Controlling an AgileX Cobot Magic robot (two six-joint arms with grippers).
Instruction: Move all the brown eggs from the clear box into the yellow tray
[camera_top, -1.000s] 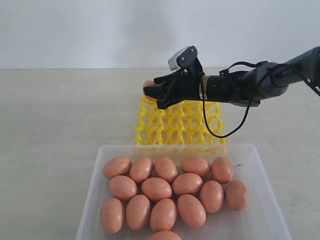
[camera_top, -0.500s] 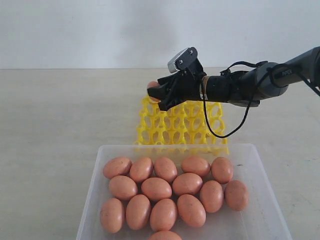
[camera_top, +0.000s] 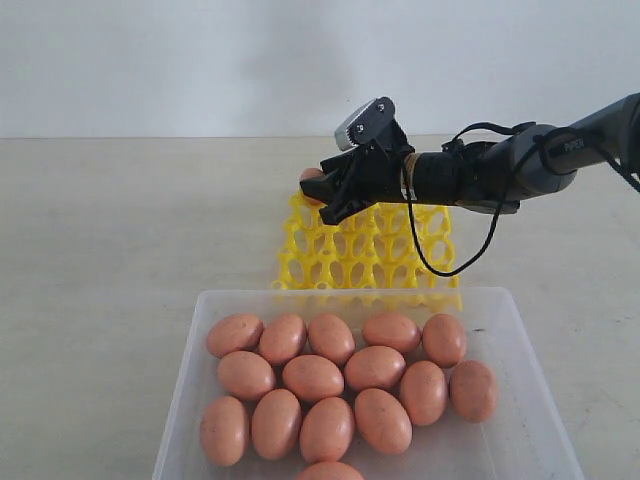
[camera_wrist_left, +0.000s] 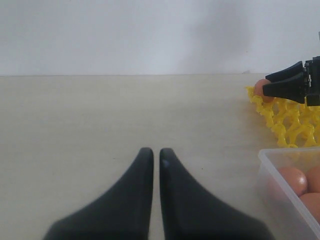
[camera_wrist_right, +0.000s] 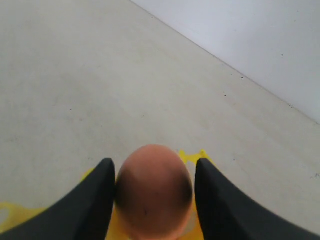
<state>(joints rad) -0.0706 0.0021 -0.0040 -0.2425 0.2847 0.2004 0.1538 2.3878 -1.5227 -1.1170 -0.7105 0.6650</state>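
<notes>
The eggs (camera_top: 313, 378) are orange-brown to pinkish tan with faint dark speckles. The egg (camera_wrist_right: 152, 192) at the right claw (camera_top: 322, 190) looks rosier. The tray (camera_top: 370, 250) is bright yellow and the box (camera_top: 525, 425) frosted clear. The right claw and the left claw (camera_wrist_left: 153, 151) are black. The table (camera_top: 120, 250) is pale beige, the wall (camera_top: 150, 60) off-white.

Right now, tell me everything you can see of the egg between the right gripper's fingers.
The egg is smooth, oval and orange-brown with a few faint dark specks, and no crack shows. It sits between the two black fingers of the right gripper, which flank its sides closely, above the far left corner of the yellow tray. Its underside is hidden, so I cannot tell whether it is clamped or resting in a cup.
</notes>
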